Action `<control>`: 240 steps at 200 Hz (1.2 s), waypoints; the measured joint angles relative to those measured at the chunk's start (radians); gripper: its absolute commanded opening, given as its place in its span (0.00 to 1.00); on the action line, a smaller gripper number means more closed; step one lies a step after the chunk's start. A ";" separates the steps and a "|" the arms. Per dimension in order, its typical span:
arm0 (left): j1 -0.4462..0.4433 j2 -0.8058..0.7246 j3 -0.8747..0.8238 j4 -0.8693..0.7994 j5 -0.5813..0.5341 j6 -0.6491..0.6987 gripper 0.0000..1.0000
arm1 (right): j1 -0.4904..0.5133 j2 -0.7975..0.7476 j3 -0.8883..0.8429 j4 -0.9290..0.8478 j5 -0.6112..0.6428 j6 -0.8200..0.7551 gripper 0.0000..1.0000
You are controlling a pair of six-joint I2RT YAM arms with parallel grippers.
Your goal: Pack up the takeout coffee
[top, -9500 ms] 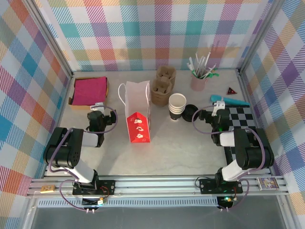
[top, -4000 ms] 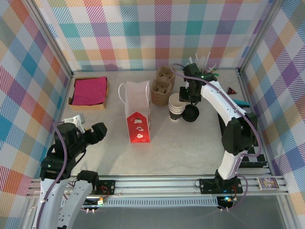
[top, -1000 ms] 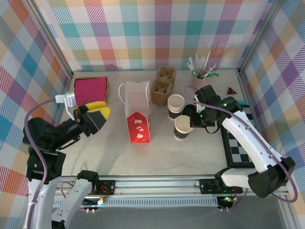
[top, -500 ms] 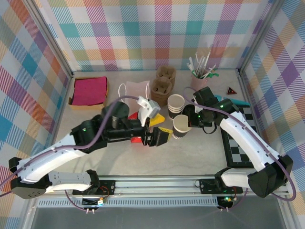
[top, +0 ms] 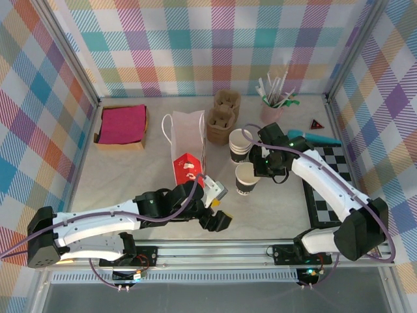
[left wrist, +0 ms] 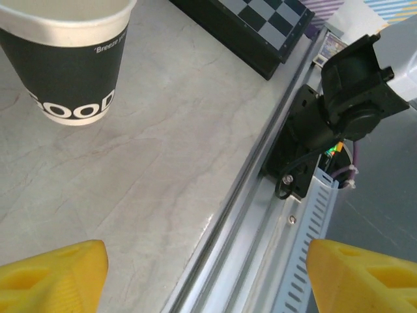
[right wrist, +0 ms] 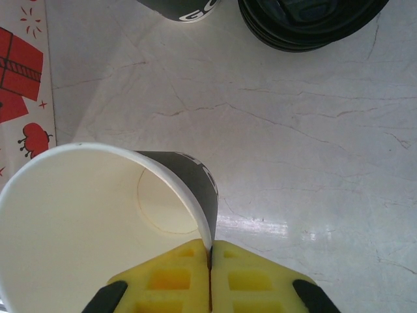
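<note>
The takeout coffee cup (top: 246, 177) is a paper cup with a dark body, a white inside and an open top. It is held above the table right of the paper bag (top: 189, 153). My right gripper (top: 259, 171) is shut on its rim. In the right wrist view the yellow fingers (right wrist: 210, 251) pinch the cup wall (right wrist: 85, 222) between them. My left gripper (top: 218, 212) is open over the table's front edge, in front of the cup. In the left wrist view the cup (left wrist: 71, 65) is far ahead of the open left gripper (left wrist: 208, 280), which holds nothing.
A stack of cups (top: 240, 145) and stacked black lids (right wrist: 306, 23) lie just behind the held cup. Brown cup carriers (top: 223, 117), a straw holder (top: 272, 107), a red napkin box (top: 122, 124) and a chessboard (top: 329, 176) ring the table.
My left arm has swung from the far left across the bag's front to near the front rail, with its jaws a little narrower. The right gripper with the cup has moved and risen.
</note>
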 measured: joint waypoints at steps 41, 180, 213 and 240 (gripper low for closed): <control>0.001 0.134 -0.046 0.172 -0.037 0.000 0.81 | 0.000 0.036 -0.009 0.035 0.006 0.001 0.09; 0.173 0.312 -0.121 0.396 -0.027 0.031 0.80 | 0.000 0.055 -0.098 0.122 0.011 0.002 0.18; 0.211 0.356 -0.126 0.427 -0.009 0.040 0.80 | 0.000 0.054 -0.099 0.125 0.011 -0.003 0.35; 0.246 0.380 -0.126 0.443 0.006 0.050 0.80 | 0.000 0.051 -0.102 0.124 0.015 -0.005 0.45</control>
